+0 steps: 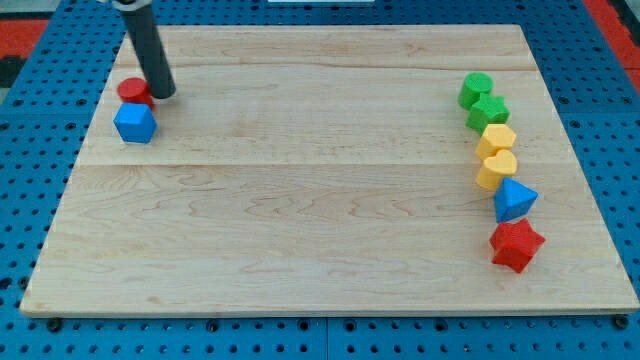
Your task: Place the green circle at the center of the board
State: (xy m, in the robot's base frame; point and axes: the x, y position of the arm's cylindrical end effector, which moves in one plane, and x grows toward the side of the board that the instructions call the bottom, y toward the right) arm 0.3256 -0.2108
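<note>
The green circle (475, 89) sits near the board's right edge, at the top of a column of blocks. Below it lie a green star-like block (489, 112), a yellow hexagon (496, 138), a yellow heart-like block (496, 168), a blue triangle (514, 200) and a red star (516, 245). My tip (163, 94) rests at the view's upper left, just right of a red circle (133, 91) and above a blue cube-like block (134, 122). The tip is far from the green circle.
The wooden board (320, 180) lies on a blue pegboard table (30, 110). The rod slants up to the view's top left.
</note>
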